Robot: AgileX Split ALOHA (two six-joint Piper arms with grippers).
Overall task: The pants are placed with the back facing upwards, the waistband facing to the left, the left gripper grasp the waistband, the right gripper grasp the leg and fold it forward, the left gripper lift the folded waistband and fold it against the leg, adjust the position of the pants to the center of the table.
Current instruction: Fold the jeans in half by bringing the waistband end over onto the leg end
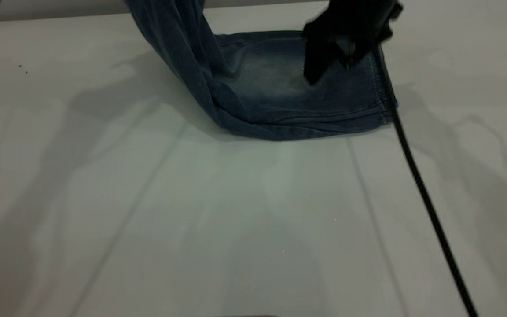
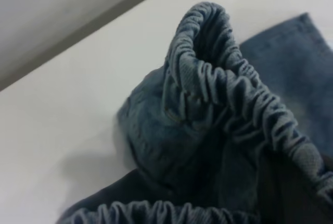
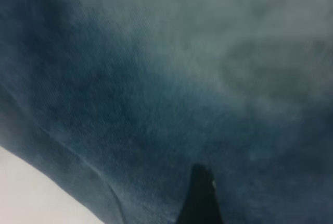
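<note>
The right gripper (image 1: 324, 66) is a dark blur over the faded patch of the leg (image 1: 280, 83), toward its hemmed right edge. One finger (image 3: 200, 198) shows in the right wrist view, its tip against the denim, but the pictures do not show whether the fingers are spread or closed. The left gripper itself is out of frame. Its wrist view looks straight onto the waistband (image 2: 229, 94), bunched and raised clear of the table (image 1: 253, 220), which suggests a hold on it, though the fingers are hidden and their state cannot be told.

The pants (image 1: 218, 79) lie at the far middle of the table. The leg part is flat, and the left part rises steeply as a draped sheet out of the top of the exterior view.

The denim looks soft and limp: it sags and folds under its own weight and will not hold a shape. It is probably moderately heavy for cloth and not slippery. The thick ruffled elastic band seems the surest place to grip. Nearer the hem, the stitched cuff (image 1: 383, 88) offers a firmer edge than the plain fabric.
</note>
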